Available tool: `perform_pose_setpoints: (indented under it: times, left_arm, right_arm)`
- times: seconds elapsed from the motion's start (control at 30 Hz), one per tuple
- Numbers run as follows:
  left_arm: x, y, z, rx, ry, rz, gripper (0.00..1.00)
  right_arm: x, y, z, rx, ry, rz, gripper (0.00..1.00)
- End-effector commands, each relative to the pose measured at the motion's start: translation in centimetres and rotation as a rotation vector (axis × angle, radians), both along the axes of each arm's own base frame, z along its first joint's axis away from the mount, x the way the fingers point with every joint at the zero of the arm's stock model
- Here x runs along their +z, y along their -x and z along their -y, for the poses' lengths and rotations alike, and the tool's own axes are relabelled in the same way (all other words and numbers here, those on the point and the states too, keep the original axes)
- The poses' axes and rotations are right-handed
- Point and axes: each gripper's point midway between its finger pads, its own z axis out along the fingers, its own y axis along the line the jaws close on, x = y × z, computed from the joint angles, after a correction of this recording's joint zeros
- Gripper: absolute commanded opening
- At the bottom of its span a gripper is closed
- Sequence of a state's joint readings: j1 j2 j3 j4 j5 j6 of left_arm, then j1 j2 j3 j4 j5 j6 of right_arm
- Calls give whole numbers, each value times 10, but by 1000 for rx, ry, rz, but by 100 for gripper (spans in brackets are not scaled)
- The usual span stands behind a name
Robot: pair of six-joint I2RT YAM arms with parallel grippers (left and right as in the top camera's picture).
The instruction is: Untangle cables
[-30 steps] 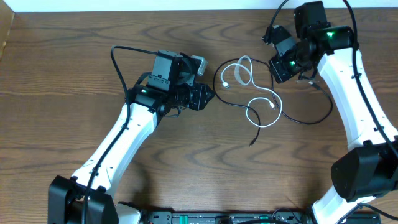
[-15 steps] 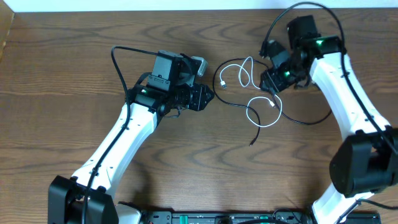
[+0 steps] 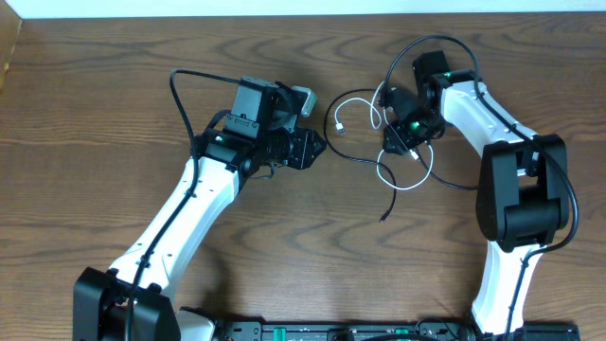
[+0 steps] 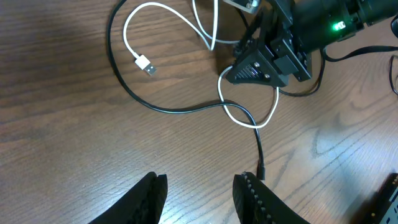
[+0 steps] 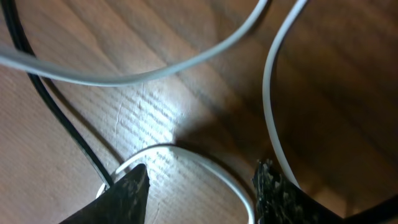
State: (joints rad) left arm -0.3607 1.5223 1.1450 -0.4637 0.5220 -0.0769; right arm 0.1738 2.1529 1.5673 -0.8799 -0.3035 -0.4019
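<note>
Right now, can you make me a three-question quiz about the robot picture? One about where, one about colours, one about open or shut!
1. Where is the right gripper?
A. Low over the cables
B. At the table's edge
C. Off in a corner

2. What colours are the two cables?
A. Red and blue
B. Both green
C. Black and white

3. How is the left gripper?
A. Shut on a cable
B. Open and empty
C. Shut on nothing

Answers:
1. A: the white cable runs between its fingertips.
2. C: the white cable and the black cable cross each other.
3. B: its fingers stand apart with nothing between them.
</note>
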Motion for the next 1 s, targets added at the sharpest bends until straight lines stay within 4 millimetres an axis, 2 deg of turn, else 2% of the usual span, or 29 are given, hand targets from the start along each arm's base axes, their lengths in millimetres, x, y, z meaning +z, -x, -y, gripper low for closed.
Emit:
perform_pose_setpoints:
  times: [0.0, 0.1, 0.2, 0.3, 0.37, 0.4, 0.5, 0.6, 0.73, 0.87, 0.97]
  left_arm:
    - [8, 0, 0, -19, 9, 28, 40]
    - [8, 0, 0, -25, 7, 33, 40]
    - [8, 0, 0, -32, 3, 39, 40]
    - [8, 0, 0, -32, 3, 39, 40]
    - [8, 0, 0, -32, 3, 39, 40]
    - [8, 0, 0, -32, 2, 38, 40]
    - [8, 0, 0, -32, 2, 37, 40]
    - [7, 1, 0, -35, 0, 38, 40]
    - [7, 1, 0, -35, 0, 38, 40]
    - [7, 1, 0, -35, 0, 37, 40]
    - [6, 2, 0, -35, -2, 32, 40]
  right_arm:
    - [5, 1, -7, 56, -41, 9, 46]
    - [14, 4, -9, 72, -48, -9, 46]
    - [32, 7, -17, 125, -62, -21, 47]
    - [44, 0, -20, 131, -64, 2, 47]
    - [50, -7, -22, 135, -63, 30, 52]
    - [51, -15, -19, 132, -37, 61, 58]
    - [46, -23, -13, 127, 4, 89, 65]
    - [39, -31, -3, 115, 70, 110, 67]
    - [39, -35, 1, 105, 72, 124, 69]
    - [33, -28, -9, 111, -3, 82, 69]
    - [27, -28, -10, 102, -3, 66, 71]
